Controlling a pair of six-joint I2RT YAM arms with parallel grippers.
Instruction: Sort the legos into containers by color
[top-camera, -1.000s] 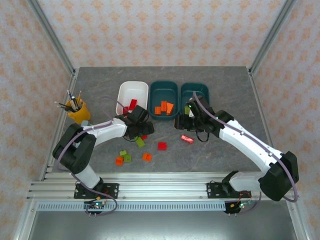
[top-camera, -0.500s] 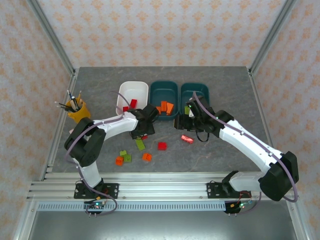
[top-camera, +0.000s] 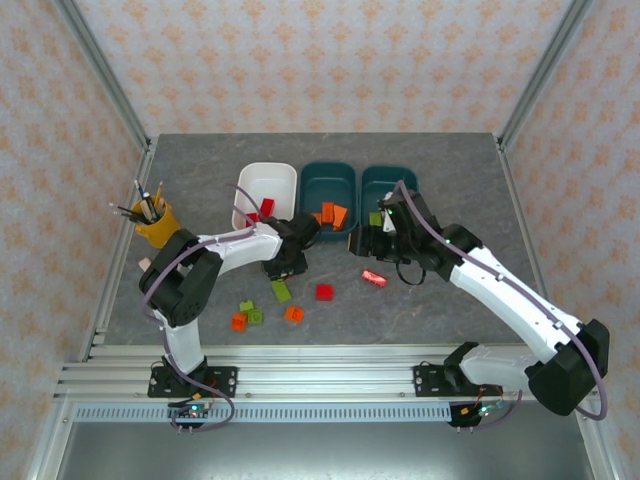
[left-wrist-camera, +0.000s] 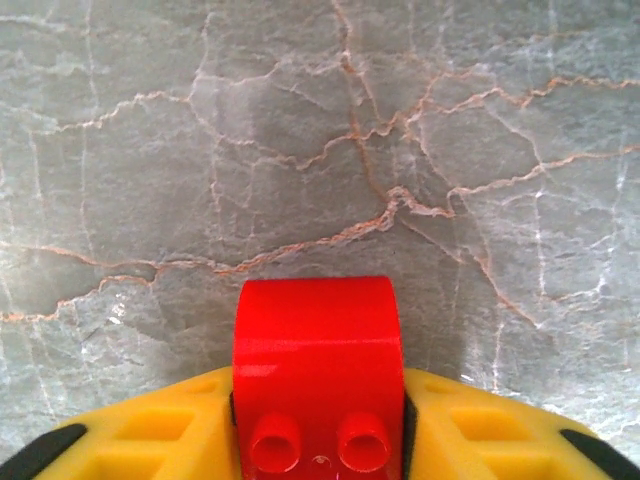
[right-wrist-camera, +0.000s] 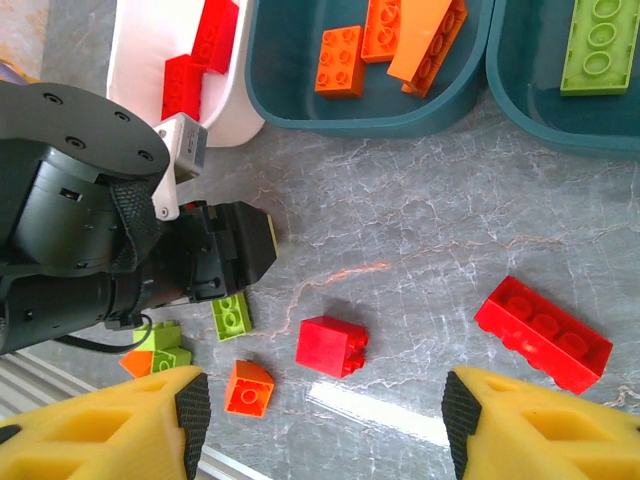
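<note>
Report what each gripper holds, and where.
Left gripper: red lego, pinched on its two opposite sides. Right gripper: open, holding nothing.

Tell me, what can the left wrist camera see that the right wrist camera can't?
Left wrist, not right wrist: a red brick pinched between yellow fingers, its studs facing the camera.

Right wrist, not left wrist: the white tub holding red pieces, the middle teal tub holding orange pieces, the other teal tub holding a green piece, and a loose long red brick.

Both: the grey cracked-looking table, and the left gripper, close up in one and from outside in the other.
</note>
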